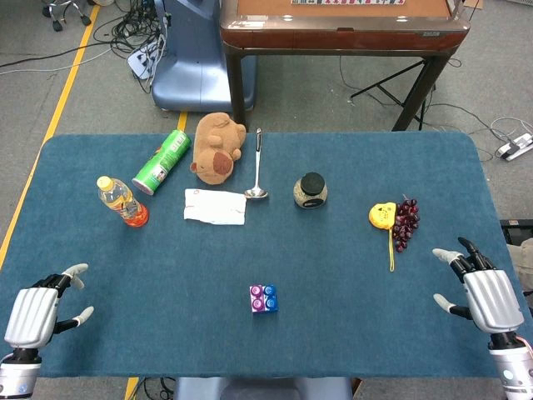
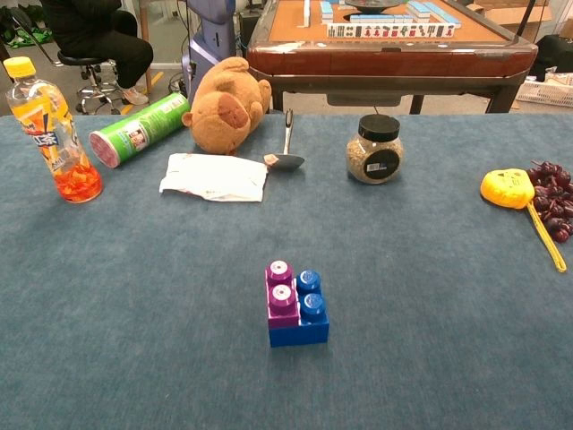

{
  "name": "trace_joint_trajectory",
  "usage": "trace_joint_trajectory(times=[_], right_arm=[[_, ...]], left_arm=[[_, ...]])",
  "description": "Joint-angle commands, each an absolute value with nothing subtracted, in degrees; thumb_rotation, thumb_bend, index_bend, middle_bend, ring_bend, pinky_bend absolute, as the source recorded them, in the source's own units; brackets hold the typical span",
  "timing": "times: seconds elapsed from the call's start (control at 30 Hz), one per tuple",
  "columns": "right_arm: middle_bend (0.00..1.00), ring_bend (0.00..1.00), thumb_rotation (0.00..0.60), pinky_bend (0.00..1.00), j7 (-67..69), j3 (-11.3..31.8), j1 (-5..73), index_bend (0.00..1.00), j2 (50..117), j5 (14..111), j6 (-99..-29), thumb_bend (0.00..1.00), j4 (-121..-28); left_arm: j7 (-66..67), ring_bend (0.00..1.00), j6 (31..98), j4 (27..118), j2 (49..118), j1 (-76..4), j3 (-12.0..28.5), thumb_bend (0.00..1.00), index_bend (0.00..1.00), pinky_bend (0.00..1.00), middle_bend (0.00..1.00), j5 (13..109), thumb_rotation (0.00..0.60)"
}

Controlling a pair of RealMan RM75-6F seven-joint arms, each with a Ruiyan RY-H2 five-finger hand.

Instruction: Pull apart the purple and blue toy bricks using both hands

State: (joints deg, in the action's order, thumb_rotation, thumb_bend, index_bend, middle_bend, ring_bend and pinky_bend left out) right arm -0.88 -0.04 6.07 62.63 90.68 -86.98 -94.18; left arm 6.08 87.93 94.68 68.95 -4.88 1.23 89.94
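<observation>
The purple brick (image 1: 257,299) and the blue brick (image 1: 271,299) sit joined, the purple one on top, on the blue table cloth (image 1: 333,275), near the front middle. In the chest view the purple brick (image 2: 281,296) stands on the left half of the blue brick (image 2: 309,315), studs up. My left hand (image 1: 37,312) hovers at the front left corner, fingers apart, holding nothing. My right hand (image 1: 485,296) hovers at the front right edge, fingers apart and empty. Both hands are far from the bricks and do not show in the chest view.
At the back lie an orange drink bottle (image 1: 122,201), a green can (image 1: 162,162), a plush toy (image 1: 216,147), a white paper (image 1: 215,206), a spoon (image 1: 257,171), a lidded jar (image 1: 311,190), a yellow toy (image 1: 383,216) and grapes (image 1: 406,222).
</observation>
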Motion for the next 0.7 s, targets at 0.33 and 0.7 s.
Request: trace_joint_trajectory(times=[0.33,0.7], right_arm=[[0.35,0.30,0.600,0.34,-0.15,0.65,6.52,0.26,61.89,91.77,-86.57,0.00,-95.03],[0.35,0.30,0.600,0.38,0.71,1.28,6.65,0.26,61.14,91.15,-85.81,0.00,-94.75]], left_arm=[[10.08,0.44,86.95,99.74,68.31,-6.86,1.02,0.13,0.35,0.68,0.46,94.08,0.600],[15.34,0.92,77.55,110.77,69.56,-15.06,1.52,0.02,0.35,1.00,1.00,101.64,0.600]])
